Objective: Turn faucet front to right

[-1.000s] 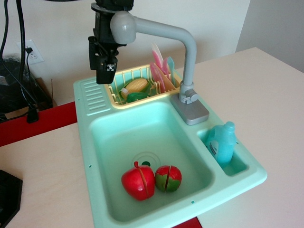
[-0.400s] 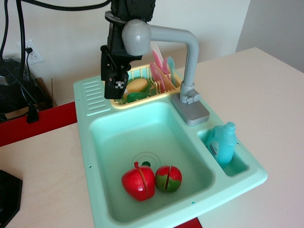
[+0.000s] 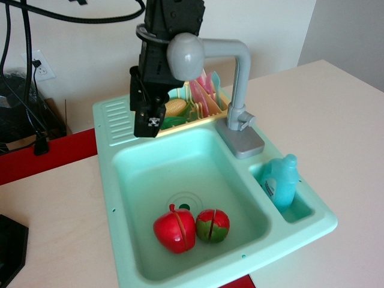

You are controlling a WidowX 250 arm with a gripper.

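Observation:
The grey toy faucet (image 3: 241, 78) stands on its rectangular base at the back right of the mint green sink (image 3: 120, 180). Its horizontal arm reaches left over the basin and ends in a rounded head (image 3: 186, 56). My black gripper (image 3: 149, 117) hangs just behind and left of that head, touching or nearly touching it. Its fingers point down over the sink's back edge and look close together. Whether they hold anything cannot be told.
A yellow dish rack (image 3: 186, 108) with pink and teal plates and toy food sits behind the basin. A red apple (image 3: 174, 231) and a red-green fruit (image 3: 212, 225) lie in the basin. A blue bottle (image 3: 280, 180) stands in the right compartment. Black cables hang at left.
My gripper has moved right and down, pushing the faucet head. The faucet arm has swung to the right, toward the front of the sink.

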